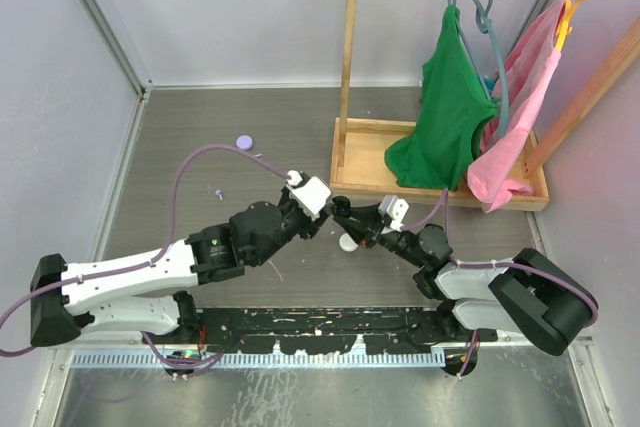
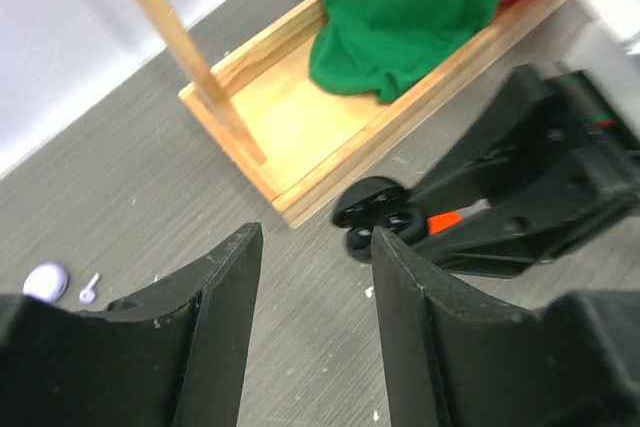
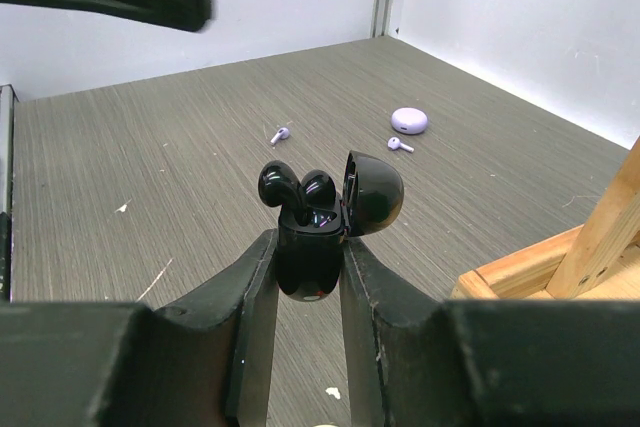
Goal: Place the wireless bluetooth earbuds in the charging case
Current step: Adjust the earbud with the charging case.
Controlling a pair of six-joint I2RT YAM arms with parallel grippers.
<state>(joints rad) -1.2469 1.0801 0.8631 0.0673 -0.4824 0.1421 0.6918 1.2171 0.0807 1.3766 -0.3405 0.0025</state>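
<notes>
Case (image 3: 318,229) clamped in right tool (image 3: 308,245), sides hidden; left tool (image 2: 315,242) spread apart

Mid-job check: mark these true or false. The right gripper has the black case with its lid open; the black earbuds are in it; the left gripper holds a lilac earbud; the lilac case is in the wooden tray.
1. The right gripper holds the black case with its lid open. True.
2. Two black earbuds stand in the open black case. True.
3. The left gripper holds a lilac earbud. False: it is open and empty, and both lilac earbuds lie on the table.
4. The lilac case is in the wooden tray. False: it lies on the table, well away from the tray.
</notes>
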